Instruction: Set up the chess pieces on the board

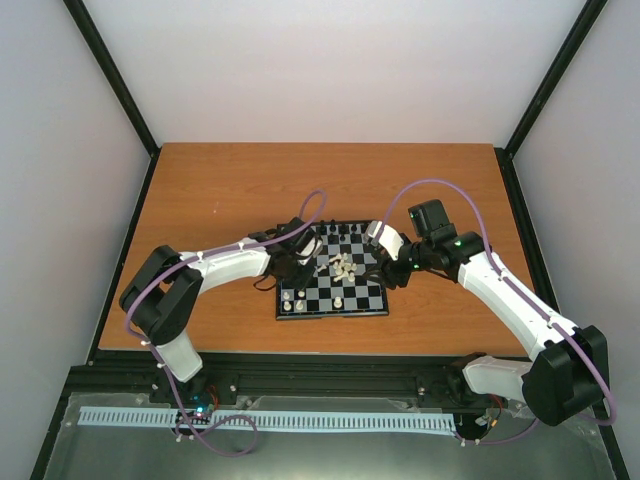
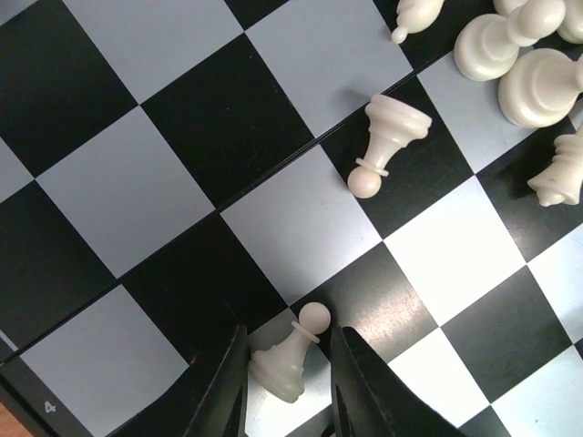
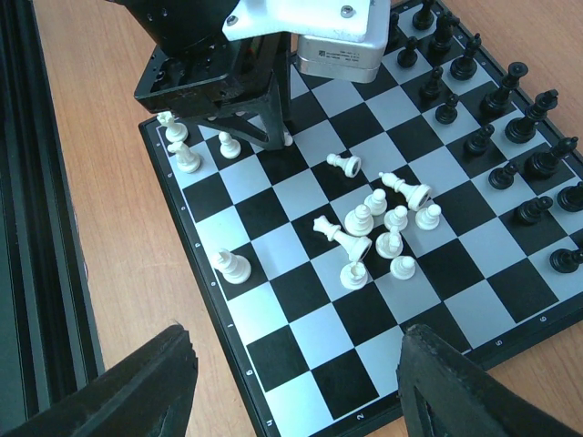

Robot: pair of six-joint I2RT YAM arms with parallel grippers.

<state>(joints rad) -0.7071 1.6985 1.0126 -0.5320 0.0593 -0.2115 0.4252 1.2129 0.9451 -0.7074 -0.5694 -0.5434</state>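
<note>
Your left gripper point(image 2: 289, 350) brackets a tilted white pawn point(image 2: 281, 362) on the board point(image 2: 127, 191), grip impossible to tell, while your right gripper point(image 3: 296, 387) hangs part open.

Wooden table point(image 1: 240, 180), the board point(image 1: 362, 296) upon it

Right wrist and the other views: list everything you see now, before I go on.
board: one, black and pale checks, mid-table.
table: one, orange-brown wood, under the board.
black chess pieces: many, black, upright along the board's far side.
heaped white chess pieces: about ten, cream, several toppled, board's middle.
standing white chess pieces: five, cream, along the board's near edge.
white pawn: one, cream, tilted, between the left fingers.
left gripper: one, black, jaws astride that pawn, gap showing.
right gripper: one, black, open, empty, at the board's right edge.
</note>
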